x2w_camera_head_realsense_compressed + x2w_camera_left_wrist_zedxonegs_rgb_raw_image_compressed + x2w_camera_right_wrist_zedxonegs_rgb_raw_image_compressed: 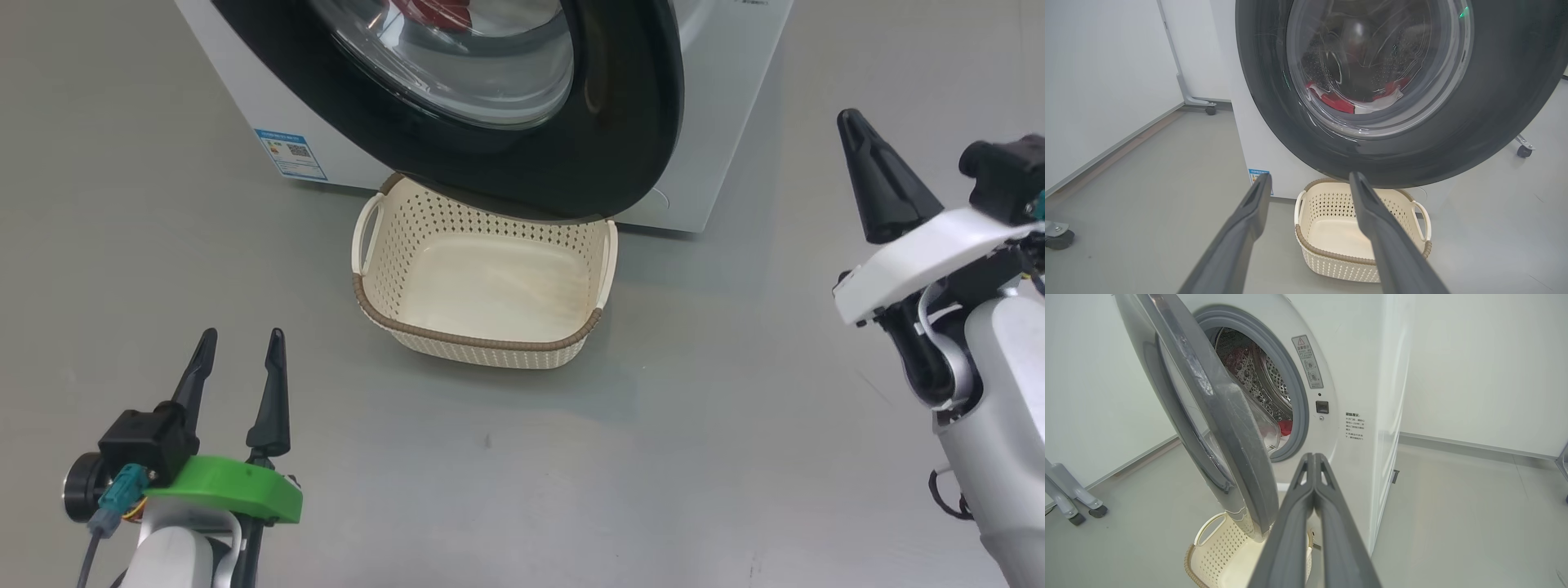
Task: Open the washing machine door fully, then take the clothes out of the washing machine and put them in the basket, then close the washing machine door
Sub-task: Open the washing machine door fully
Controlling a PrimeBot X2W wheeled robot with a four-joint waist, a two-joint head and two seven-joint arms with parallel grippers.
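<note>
One basket [490,356] sat empty on the floor beneath the single washing machine door [629,122], which hung partly open from the washing machine [245,90]. Red and white clothes [1339,102] lay in the drum, their count unclear. Of two end effectors, the left end effector [244,333] was spread and empty, and the right end effector [851,119] was pressed together.

Grey floor [735,457], white wall [1474,355], castored stand [1069,494]
</note>
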